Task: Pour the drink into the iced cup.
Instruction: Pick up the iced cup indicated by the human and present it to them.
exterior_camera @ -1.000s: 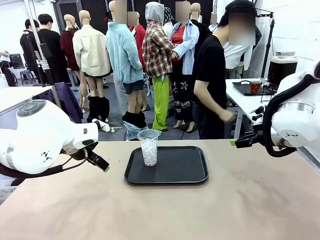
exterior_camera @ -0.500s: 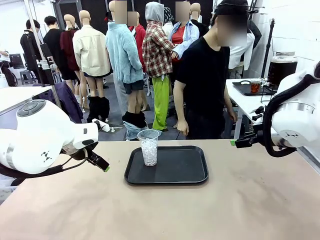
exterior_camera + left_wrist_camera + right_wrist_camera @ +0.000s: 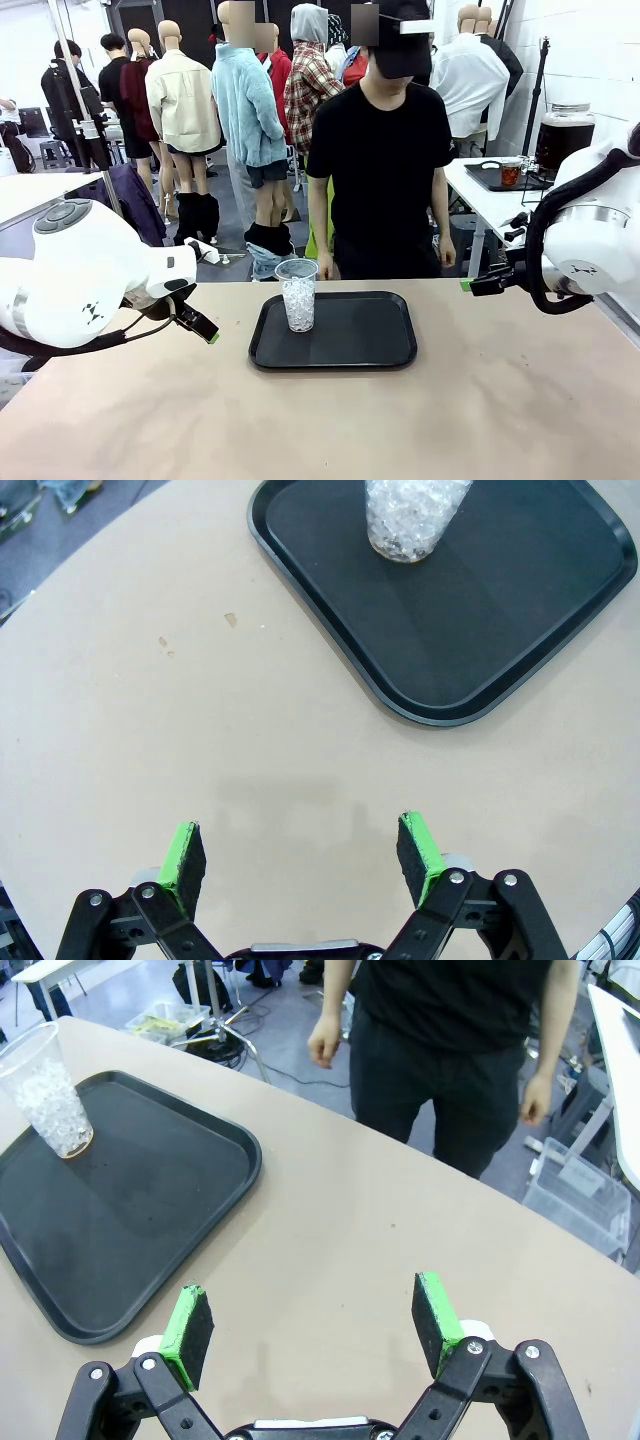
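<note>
The iced cup (image 3: 298,295), a clear plastic cup full of ice, stands upright on the left part of a black tray (image 3: 350,345) at mid-table. The drink (image 3: 563,138) looks near black in a big lidded glass jar on a side table at the far right. My left gripper (image 3: 196,322) hovers open left of the tray, nothing between its fingers; its wrist view has the iced cup (image 3: 415,520) and the tray (image 3: 470,620) ahead of the left gripper (image 3: 303,855). My right gripper (image 3: 485,283) is open and empty right of the tray; ahead of the right gripper (image 3: 313,1325) lie the tray (image 3: 130,1210) and the iced cup (image 3: 50,1090).
A person in a black shirt (image 3: 385,160) stands at the table's far edge behind the tray, both hands (image 3: 325,1040) hanging empty. On the side table a small cup of reddish liquid (image 3: 510,173) sits on another dark tray. Bare tabletop (image 3: 320,420) spreads in front.
The person has walked from the side table on the right to the far edge of my table and now faces it. Both arms and the cup have stayed still.
</note>
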